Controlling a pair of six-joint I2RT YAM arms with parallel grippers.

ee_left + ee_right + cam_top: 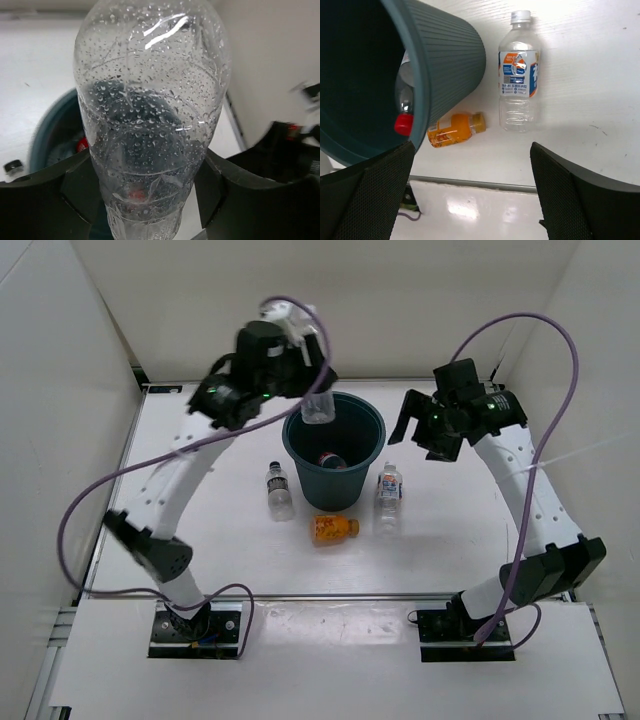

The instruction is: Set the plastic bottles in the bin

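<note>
My left gripper (310, 390) is opening to let go of a clear plastic bottle (318, 406) over the far rim of the teal-grey bin (352, 482). That bottle fills the left wrist view (150, 115) between the black fingers (45, 205). A red-capped bottle (331, 459) lies inside the bin and also shows in the right wrist view (404, 117). On the table lie a dark-label bottle (279, 490), the orange bottle (335, 529) and a blue-white label bottle (389, 496). My right gripper (418, 438) is open and empty, right of the bin.
The white table (450, 540) is walled at the back and both sides. Purple cables (120, 480) loop from both arms. In the right wrist view the table's near edge (485, 185) runs below the orange bottle (454, 129).
</note>
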